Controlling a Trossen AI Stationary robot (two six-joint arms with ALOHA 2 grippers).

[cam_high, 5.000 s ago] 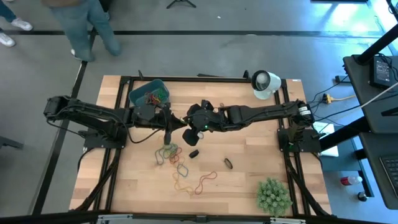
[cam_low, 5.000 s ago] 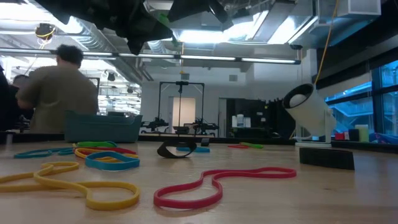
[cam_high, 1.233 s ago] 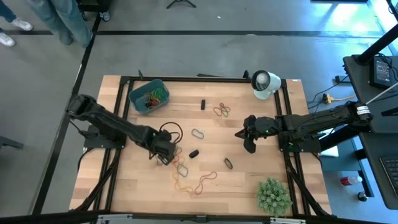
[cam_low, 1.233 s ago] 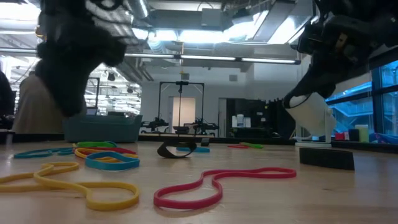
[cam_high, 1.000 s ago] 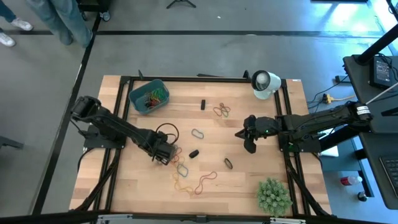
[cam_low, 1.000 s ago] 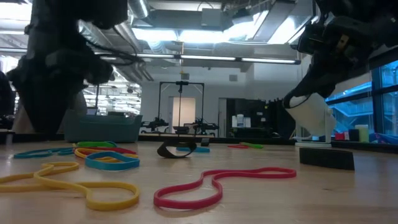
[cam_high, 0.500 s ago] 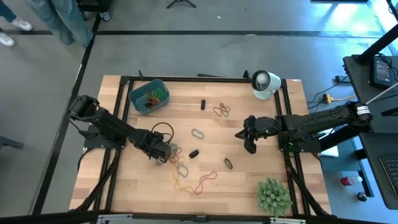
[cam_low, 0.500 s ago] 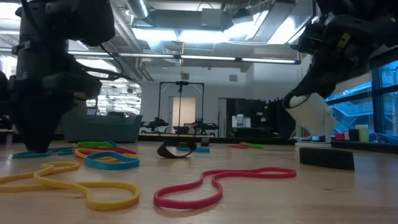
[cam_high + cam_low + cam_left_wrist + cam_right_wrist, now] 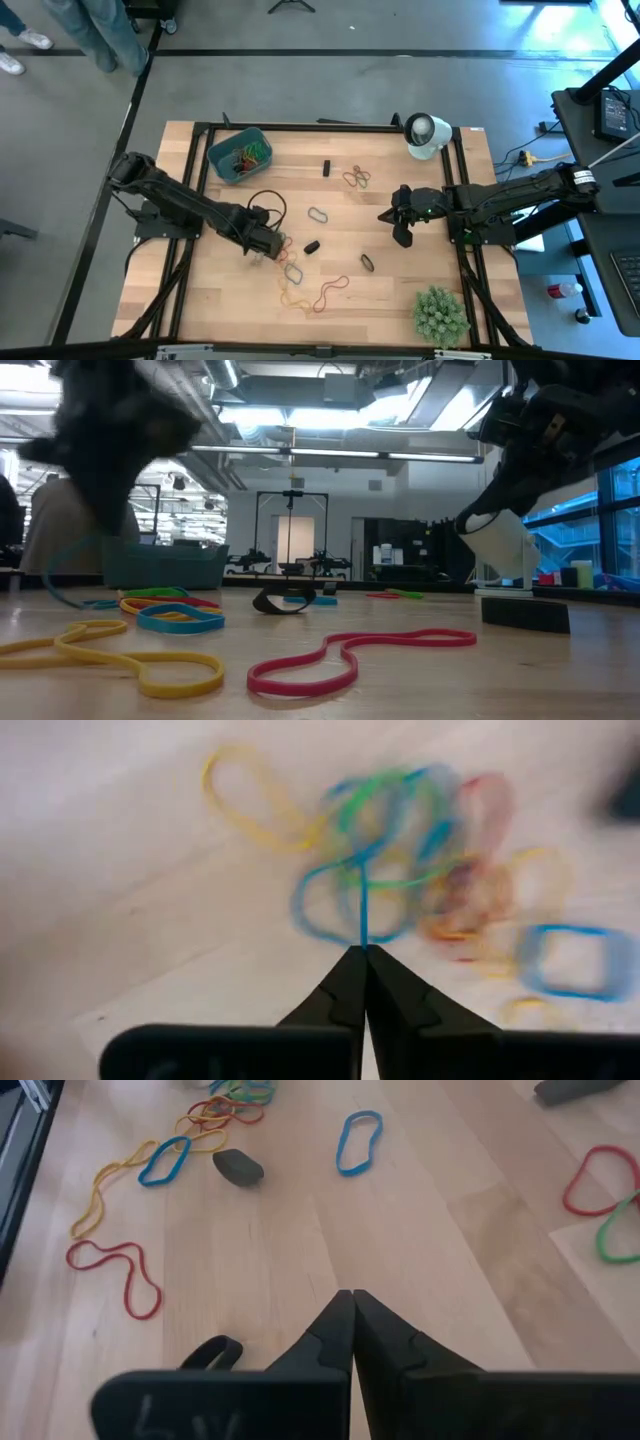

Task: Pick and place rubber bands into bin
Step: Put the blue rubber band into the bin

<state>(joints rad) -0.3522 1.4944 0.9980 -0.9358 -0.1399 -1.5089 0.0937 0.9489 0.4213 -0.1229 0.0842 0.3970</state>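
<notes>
Left claw [image 9: 360,952]: closed on a blue band [image 9: 361,912], which is pinched at the fingertips and stretched taut toward the pile; placed over the left-centre of the worktop [image 9: 400,290], at the pile's left side.
Pile [image 9: 285,262]: loose bands in yellow, red, blue and green, spread from the worktop's middle toward its front edge.
Red band [image 9: 350,652]: lying flat in a wavy loop near the front edge, apart from the claws.
Bin [image 9: 238,153]: set at the back left corner, with several coloured bands seen inside.
Far bands [image 9: 355,178]: a small red and green cluster near the back edge, right of centre.
Right claw [image 9: 352,1302]: shut with nothing held, hovering over bare wood toward the right edge.
</notes>
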